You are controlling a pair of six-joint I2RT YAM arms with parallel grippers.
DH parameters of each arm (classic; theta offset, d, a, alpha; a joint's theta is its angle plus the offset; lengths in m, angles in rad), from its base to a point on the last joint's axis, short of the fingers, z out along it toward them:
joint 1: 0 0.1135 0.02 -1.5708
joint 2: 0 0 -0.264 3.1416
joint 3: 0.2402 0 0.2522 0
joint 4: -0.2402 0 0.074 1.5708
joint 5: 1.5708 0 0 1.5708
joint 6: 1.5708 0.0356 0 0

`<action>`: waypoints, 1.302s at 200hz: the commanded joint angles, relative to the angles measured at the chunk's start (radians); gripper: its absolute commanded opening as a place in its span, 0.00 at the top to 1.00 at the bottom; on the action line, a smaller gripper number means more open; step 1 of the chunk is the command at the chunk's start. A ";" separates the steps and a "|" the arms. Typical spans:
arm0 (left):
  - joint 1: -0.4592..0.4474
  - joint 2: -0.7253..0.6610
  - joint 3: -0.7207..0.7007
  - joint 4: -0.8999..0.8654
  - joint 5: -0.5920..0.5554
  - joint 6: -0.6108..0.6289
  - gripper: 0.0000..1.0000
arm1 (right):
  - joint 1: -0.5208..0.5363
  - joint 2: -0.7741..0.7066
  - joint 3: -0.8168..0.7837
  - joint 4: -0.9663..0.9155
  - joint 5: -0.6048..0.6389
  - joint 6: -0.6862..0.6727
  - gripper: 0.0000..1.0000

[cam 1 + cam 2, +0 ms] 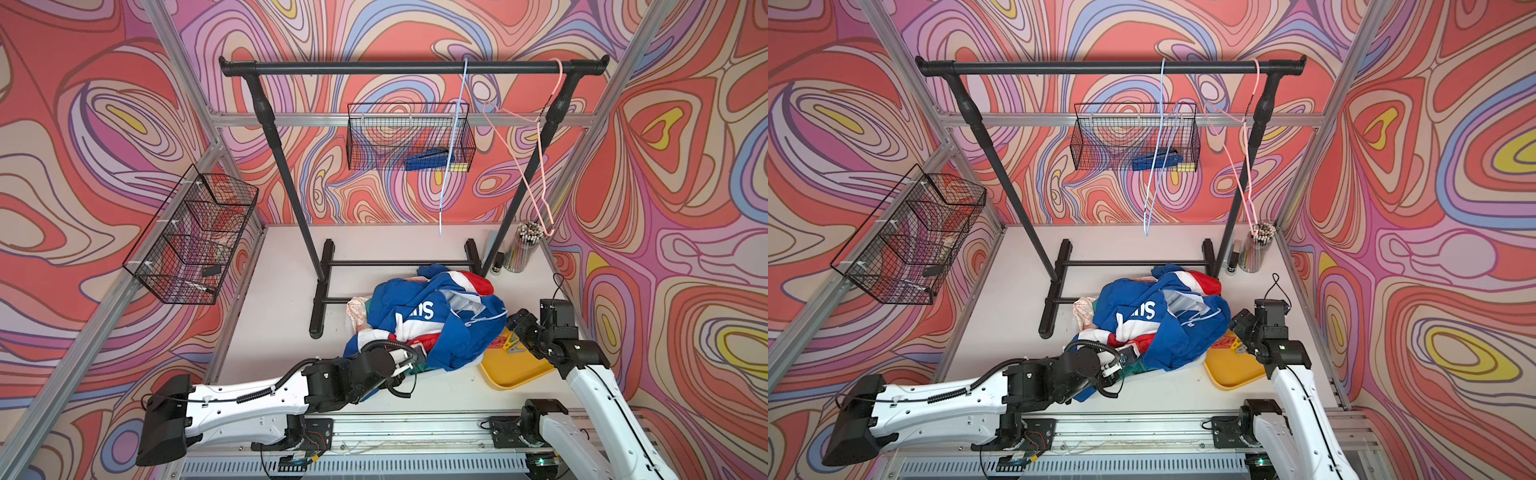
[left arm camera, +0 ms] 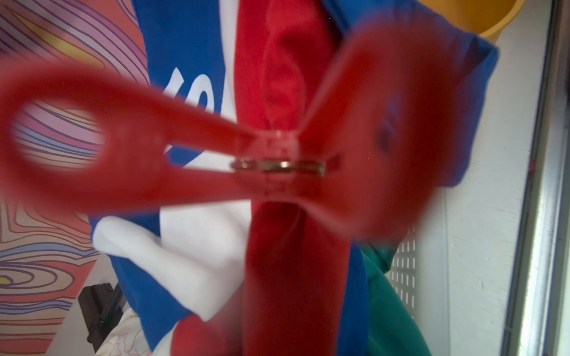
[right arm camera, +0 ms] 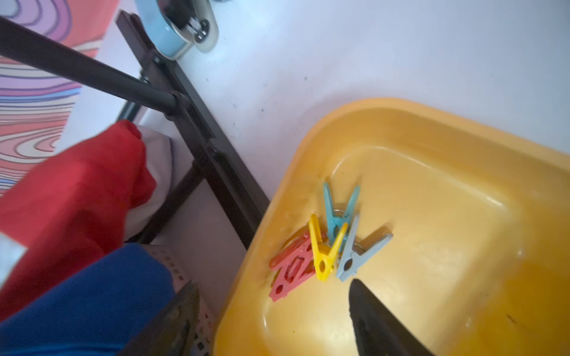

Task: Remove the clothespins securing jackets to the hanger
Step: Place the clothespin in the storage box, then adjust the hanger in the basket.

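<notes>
The job looked well along. At least four clothespins point(image 3: 324, 252) lay bunched in the yellow tray point(image 3: 401, 108): red-orange, yellow, teal and grey. The red-orange one may have been two stacked. The tray sat on the worktop point(image 1: 270, 299) at about 4 o'clock from the jackets point(image 1: 436, 316).

The jackets were heaped just right of centre, the blue-red-white one on top. A pink-and-cream edge showed at the heap's 9 o'clock and teal cloth at its 6 o'clock. At 12 o'clock on the black rack point(image 1: 411, 68), a light blue hanger point(image 1: 453, 145) and a pink hanger point(image 1: 536, 166) hung bare. No third hanger could be seen.

The right end effector point(image 3: 273, 283) hovered over the tray's far left corner. Its fingers stood wide apart with nothing between them, and one tip was just beside the grey pin.

The left end effector point(image 1: 415, 355) was buried in the heap's 6 o'clock edge and closed tight. Its wrist view was filled by a blurred red clothespin point(image 2: 216, 154) with its handles splayed. The fingers did not show there, but it most likely gripped that pin.

By my judgement that red pin was the visible remainder, to be freed and carried to the tray. Any pins hidden in the folds could not be ruled out.
</notes>
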 commanded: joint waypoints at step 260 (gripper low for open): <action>0.463 -0.032 0.038 -0.088 0.569 -0.307 1.00 | 0.627 0.277 0.211 0.802 -0.052 -0.337 0.51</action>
